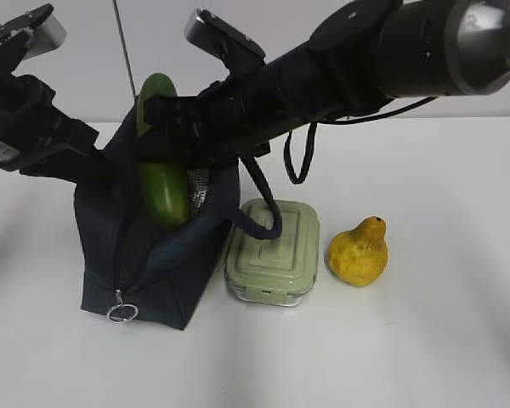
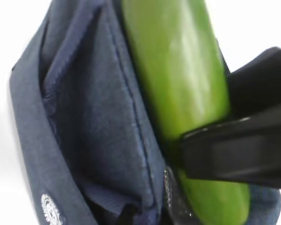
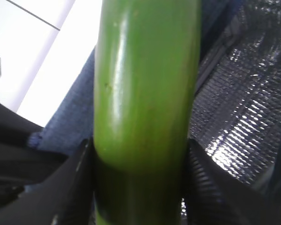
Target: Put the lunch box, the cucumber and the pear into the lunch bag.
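The dark green cucumber (image 1: 163, 191) stands upright with its lower end in the open mouth of the navy lunch bag (image 1: 153, 285). My right gripper (image 1: 157, 132) is shut on the cucumber's middle; in the right wrist view (image 3: 140, 187) both black fingers press its sides, with the foil lining (image 3: 239, 117) behind. My left gripper (image 1: 98, 170) is at the bag's upper left edge, shut on the fabric; its fingertips show at the bottom edge of the left wrist view, which is mostly filled by bag fabric (image 2: 93, 117) and the cucumber (image 2: 178, 70). The lunch box (image 1: 274, 251) and the pear (image 1: 359, 251) lie on the table right of the bag.
A bag handle loop (image 1: 263, 217) hangs over the lunch box lid. The metal ring pull (image 1: 121, 312) hangs at the bag's lower front. A black cable (image 1: 299, 161) dangles under the right arm. White table all around.
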Available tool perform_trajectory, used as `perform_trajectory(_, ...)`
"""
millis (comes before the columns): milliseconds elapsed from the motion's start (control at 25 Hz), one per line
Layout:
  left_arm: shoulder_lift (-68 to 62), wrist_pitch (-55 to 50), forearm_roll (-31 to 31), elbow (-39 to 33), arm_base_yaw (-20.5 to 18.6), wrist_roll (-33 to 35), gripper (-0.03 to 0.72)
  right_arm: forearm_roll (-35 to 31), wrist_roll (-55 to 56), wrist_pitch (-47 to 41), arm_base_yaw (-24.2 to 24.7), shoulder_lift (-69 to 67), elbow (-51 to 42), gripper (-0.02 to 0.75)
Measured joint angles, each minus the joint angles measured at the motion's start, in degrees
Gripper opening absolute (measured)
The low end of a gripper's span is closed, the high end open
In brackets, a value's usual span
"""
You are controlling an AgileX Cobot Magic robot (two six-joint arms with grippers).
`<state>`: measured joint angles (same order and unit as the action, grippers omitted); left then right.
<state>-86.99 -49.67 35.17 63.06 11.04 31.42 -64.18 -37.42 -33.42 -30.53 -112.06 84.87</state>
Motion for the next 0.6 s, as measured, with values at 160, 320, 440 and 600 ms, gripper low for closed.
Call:
perform_trajectory(160, 0.0, 0.0, 0.0, 0.0, 0.0, 0.0, 0.021, 6.8, 3.8, 0.0, 0.0, -0.1, 0.1, 0.374)
perform_trajectory(320, 0.0, 0.1, 0.3, 0.0, 0.0, 0.0, 0.021, 16.4, 13.7, -1.6, 0.0, -0.8, 0.1, 0.374)
perform_trajectory(440, 0.1, 0.1, 0.4, 0.0, 0.0, 0.0, 0.021, 20.5, 18.5, -3.2, 0.0, -2.1, 0.1, 0.374)
perform_trajectory(600, 0.1, 0.1, 0.5, 0.0, 0.0, 0.0, 0.021, 21.0, 18.9, -4.1, 0.0, -3.0, 0.4, 0.374)
